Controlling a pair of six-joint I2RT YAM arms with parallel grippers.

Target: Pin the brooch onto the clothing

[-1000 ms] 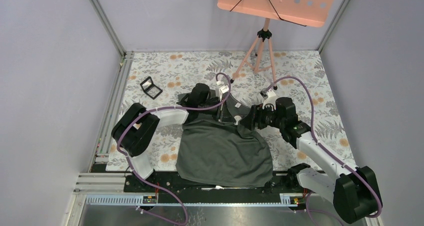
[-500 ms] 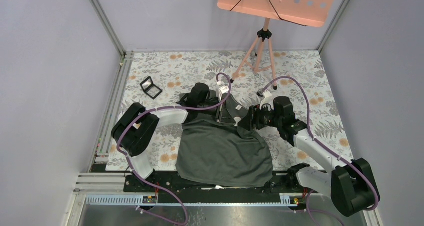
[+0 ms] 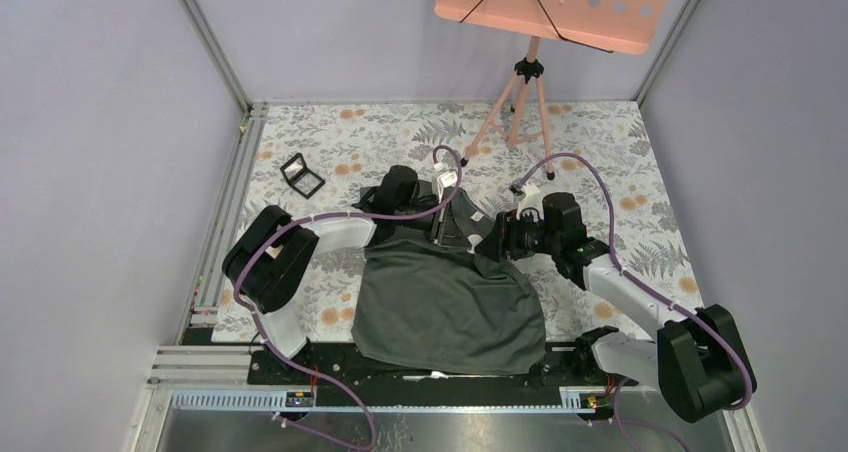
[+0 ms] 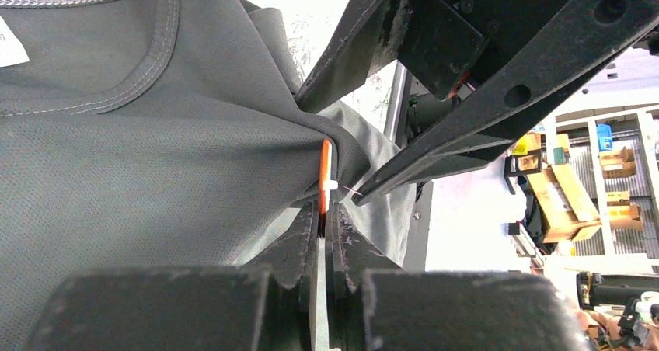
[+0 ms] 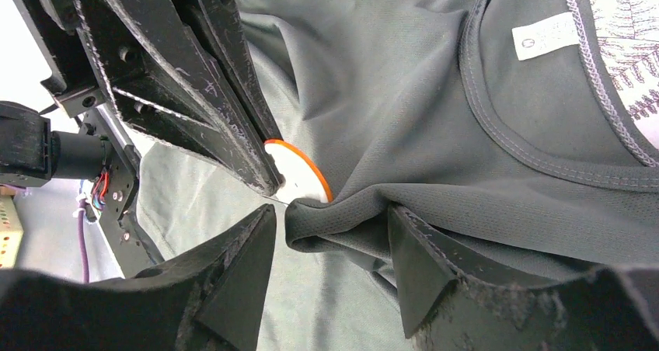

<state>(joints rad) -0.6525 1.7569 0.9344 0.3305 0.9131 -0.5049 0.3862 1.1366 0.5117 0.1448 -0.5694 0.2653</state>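
While left claw (image 4: 326, 217) clenches thin orange-rimmed round brooch (image 4: 324, 172) edge-on against dark grey-green T-shirt (image 4: 116, 172), right claw (image 5: 332, 228) stands released, jaws astride raised shirt fold.

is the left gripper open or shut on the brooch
Shut on the brooch: the left gripper has both fingers pressed together, with the orange disc clamped edge-on between their tips.

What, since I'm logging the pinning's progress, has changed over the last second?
The right gripper lowered a little and began to close; its open jaws straddle a fold of the shirt. The left gripper stayed shut on the brooch; shirt and black case kept their places.
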